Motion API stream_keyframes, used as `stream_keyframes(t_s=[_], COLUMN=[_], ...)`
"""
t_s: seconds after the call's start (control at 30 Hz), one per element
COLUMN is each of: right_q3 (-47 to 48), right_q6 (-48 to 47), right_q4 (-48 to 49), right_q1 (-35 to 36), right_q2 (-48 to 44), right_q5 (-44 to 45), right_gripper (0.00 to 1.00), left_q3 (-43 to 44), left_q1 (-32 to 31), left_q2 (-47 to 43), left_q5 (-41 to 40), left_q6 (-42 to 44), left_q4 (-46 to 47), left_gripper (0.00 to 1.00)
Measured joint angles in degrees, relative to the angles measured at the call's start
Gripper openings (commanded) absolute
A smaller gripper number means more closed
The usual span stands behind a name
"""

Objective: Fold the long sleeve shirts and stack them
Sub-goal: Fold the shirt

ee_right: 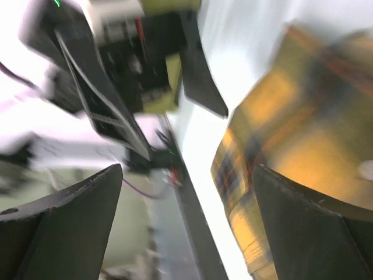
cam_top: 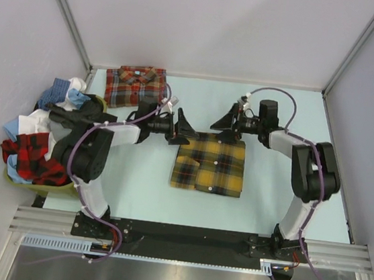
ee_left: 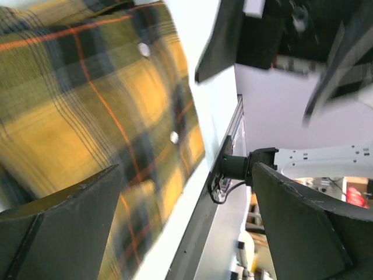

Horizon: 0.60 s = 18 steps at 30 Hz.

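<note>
Left gripper (cam_top: 182, 127): jaws spread wide, nothing between them. It hangs at the far left corner of the yellow-and-black plaid shirt (cam_top: 210, 164), fingers pointing toward the right arm.

Right gripper (cam_top: 223, 128): jaws also spread wide, gripping nothing. It sits at the same shirt's far edge, facing the left gripper. The two are close but apart.

Yellow-and-black shirt: folded into a flat rectangle on the pale blue table (cam_top: 282, 191). It lies just below both grippers and runs from them toward the arm bases.

Red-orange plaid shirt (cam_top: 135, 86): folded flat, behind and to the outer left of the left gripper, at the table's far left corner. It is well apart from the yellow shirt and not stacked with it.

Left wrist view, blurred: yellow plaid cloth with white buttons (ee_left: 173, 137) lies under the left finger, and the right gripper (ee_left: 280, 46) is across the gap.

Right wrist view, heavily blurred: yellow plaid (ee_right: 303, 128) lies by the right finger, and the left gripper (ee_right: 145, 70) is opposite.

A heap of mixed garments (cam_top: 38, 143) sits off the left arm's outer side, far from both grippers.
</note>
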Motion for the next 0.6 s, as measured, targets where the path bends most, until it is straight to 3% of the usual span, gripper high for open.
stream_keyframes(t_s=[0.07, 0.13, 0.17, 0.2, 0.27, 0.37, 0.53, 0.57, 0.6], right_q3=[1.27, 3.52, 3.93, 3.74, 2.47, -0.15, -1.36, -1.38, -1.57], right_q6=[-9.03, -18.95, -23.91, -27.91, -34.56, -43.30, -55.45, -56.98, -59.14], right_q4=[-8.74, -17.53, -21.14, -24.02, -27.96, -30.05, -30.18, -30.18, -30.14], right_q1=[3.45, 7.34, 9.77, 11.50, 15.08, 20.55, 33.48, 35.23, 37.44], right_q2=[-4.46, -7.43, -8.85, -10.23, -13.11, -16.52, -16.31, -15.91, -15.39], right_q5=[1.81, 4.83, 7.52, 9.57, 14.29, 21.31, 30.97, 31.98, 33.81], right_gripper=[0.93, 0.70, 0.43, 0.33, 0.23, 0.24, 0.42, 0.49, 0.50], left_q3=[-1.46, -1.38, -0.98, -0.24, 2.43, 6.05, 6.29, 6.01, 5.44], left_q1=[0.68, 2.10, 2.91, 3.52, 4.31, 4.52, 4.66, 4.70, 4.81], left_q2=[-5.09, -9.25, -11.19, -12.90, -15.32, -17.68, -21.46, -21.84, -22.21], left_q5=[-0.90, -2.84, -4.57, -6.64, -12.20, -20.52, -29.31, -29.81, -30.08], left_q6=[1.90, 4.98, 6.84, 9.09, 13.60, 19.58, 26.51, 27.28, 28.50], left_q4=[-3.23, -7.19, -10.16, -13.77, -21.62, -30.97, -41.51, -42.56, -44.00], left_gripper=[0.99, 0.99, 0.98, 0.96, 0.91, 0.91, 0.92, 0.93, 0.94])
